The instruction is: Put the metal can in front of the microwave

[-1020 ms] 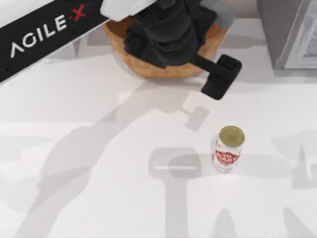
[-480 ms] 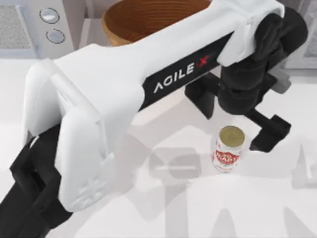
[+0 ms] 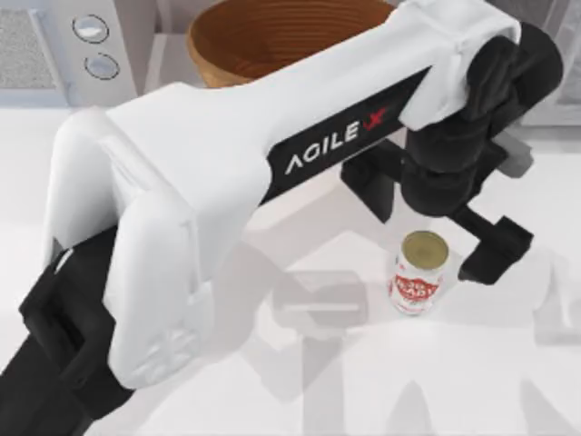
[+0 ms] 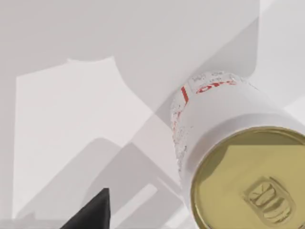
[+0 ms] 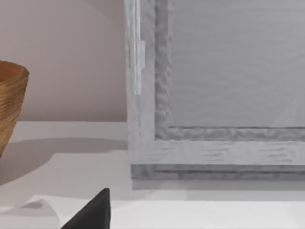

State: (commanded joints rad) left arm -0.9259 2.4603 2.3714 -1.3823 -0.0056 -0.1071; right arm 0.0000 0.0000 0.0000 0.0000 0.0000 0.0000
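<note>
The metal can (image 3: 419, 272) stands upright right of the table's middle, with a white label, a red logo and a gold lid. My left arm reaches across from the lower left, and its gripper (image 3: 428, 234) hangs open just above and behind the can, one black finger on each side and not touching it. The left wrist view has the can (image 4: 228, 152) close up, with one black fingertip (image 4: 95, 214) off to the side. The microwave (image 3: 54, 54), with two round dials, stands at the back left. In the right wrist view, a fingertip (image 5: 93, 214) of my parked right gripper sits wide of centre.
A wicker bowl (image 3: 263, 36) stands at the back centre, partly under the left arm. A darker grey appliance (image 3: 558, 95) sits at the back right, and the right wrist view faces it (image 5: 214, 95). White tabletop lies between the can and the microwave.
My left arm has swung in from the back over the table, bringing its open gripper over the can and slightly lower. The can has not moved.
</note>
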